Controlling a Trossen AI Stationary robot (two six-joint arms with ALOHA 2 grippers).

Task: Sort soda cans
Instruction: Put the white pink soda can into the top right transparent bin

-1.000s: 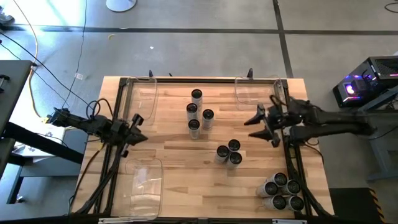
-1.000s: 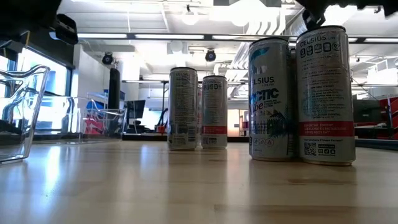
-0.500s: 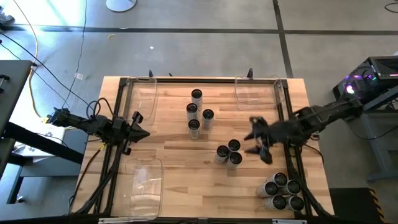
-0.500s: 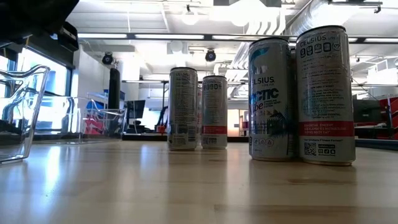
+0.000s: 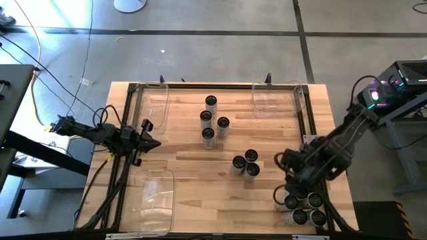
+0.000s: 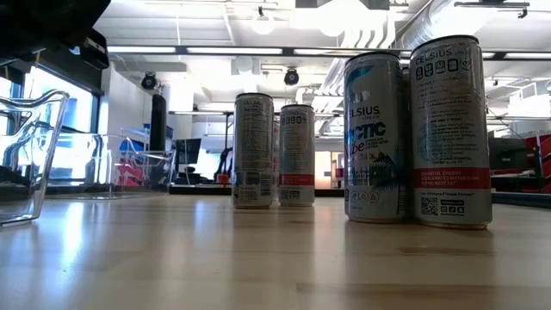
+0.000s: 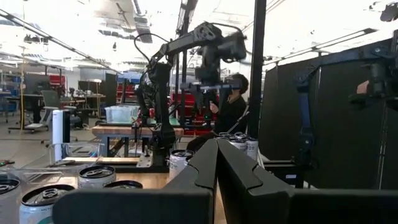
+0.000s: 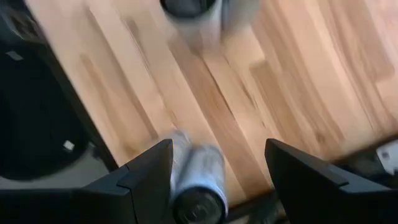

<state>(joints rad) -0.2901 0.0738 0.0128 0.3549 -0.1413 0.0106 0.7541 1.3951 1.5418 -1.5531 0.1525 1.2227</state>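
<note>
Bright overhead ceiling lights; glare on table; right wrist view motion-blurred.

You could read print only in the low view. The nearest can carried "CELSIUS" in small letters near its top rim, above a row of small icons; lower down sat a red band of fine print and a QR code, both illegible. The can beside it showed "ELSIUS", its first letter turned out of sight, and below that "CTIC" in large blue letters, followed by "be". The two farther cans showed panels of small text you could not make out. Nothing legible appeared in the other views.
</note>
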